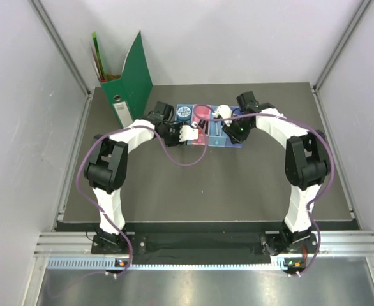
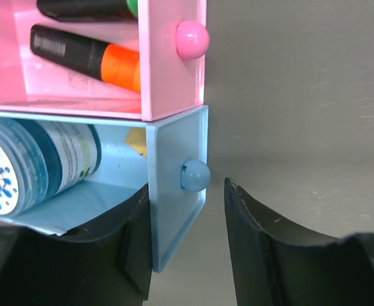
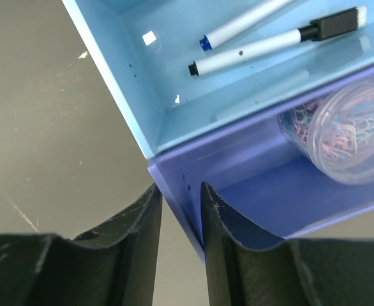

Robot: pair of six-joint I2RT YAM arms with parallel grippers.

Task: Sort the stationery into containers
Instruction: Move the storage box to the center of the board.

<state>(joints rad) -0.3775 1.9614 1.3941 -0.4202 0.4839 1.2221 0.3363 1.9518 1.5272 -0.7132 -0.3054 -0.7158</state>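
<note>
Four trays stand in a row: blue (image 1: 185, 113), pink (image 1: 201, 115), light blue (image 1: 217, 135) and purple (image 1: 235, 141). The pink tray (image 2: 168, 76) holds an orange-and-black highlighter (image 2: 91, 57) and a green-capped marker (image 2: 91, 7). The blue tray (image 2: 174, 166) holds a round bluish tub (image 2: 27, 166). The light blue tray (image 3: 136, 70) holds two white pens (image 3: 263, 44). The purple tray (image 3: 238, 159) holds a clear disc of paper clips (image 3: 343, 131). My left gripper (image 2: 187, 188) is open, straddling the blue tray's knobbed end wall. My right gripper (image 3: 179, 186) is closed narrowly on the purple tray's end wall.
A tall green file holder (image 1: 126, 83) with coloured sheets stands at the back left. Side walls enclose the dark table (image 1: 206, 191). Both arms arch inward over the trays, both grippers at the near ends.
</note>
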